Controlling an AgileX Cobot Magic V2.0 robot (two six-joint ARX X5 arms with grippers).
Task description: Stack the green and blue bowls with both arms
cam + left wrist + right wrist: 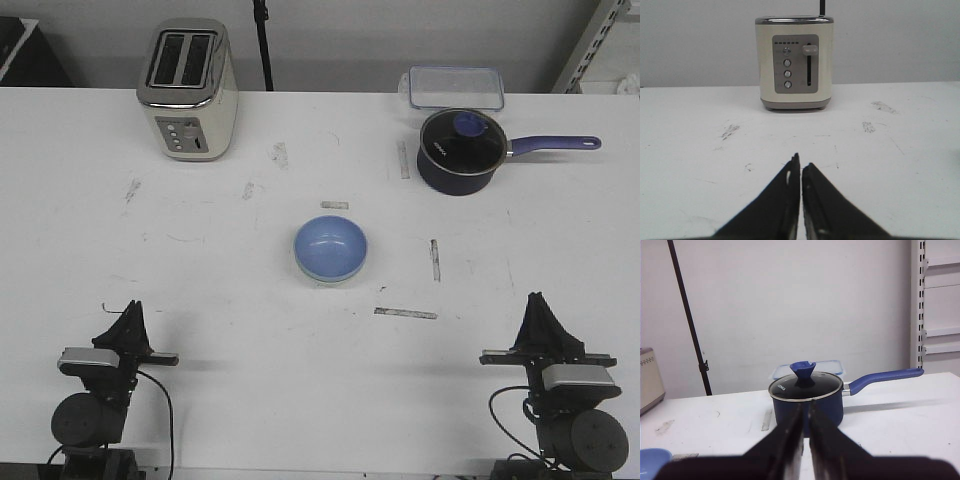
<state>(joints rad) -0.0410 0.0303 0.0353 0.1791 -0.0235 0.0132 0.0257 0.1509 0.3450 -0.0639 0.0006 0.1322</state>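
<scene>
Blue bowl (331,247) sits nested in the green bowl (322,279); left gripper (801,172) and right gripper (806,412) pinched closed, empty; saucepan (807,400) lid lettering unreadable.

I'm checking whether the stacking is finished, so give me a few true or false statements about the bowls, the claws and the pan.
1. The blue bowl sits inside the green bowl. True.
2. The left claw holds a bowl. False: it is shut on nothing, pointing at the toaster.
3. The saucepan has its lid on. True.
4. The right claw is wide open. False: it is shut.
5. The bowls are beside the toaster. False: they sit mid-table.
</scene>
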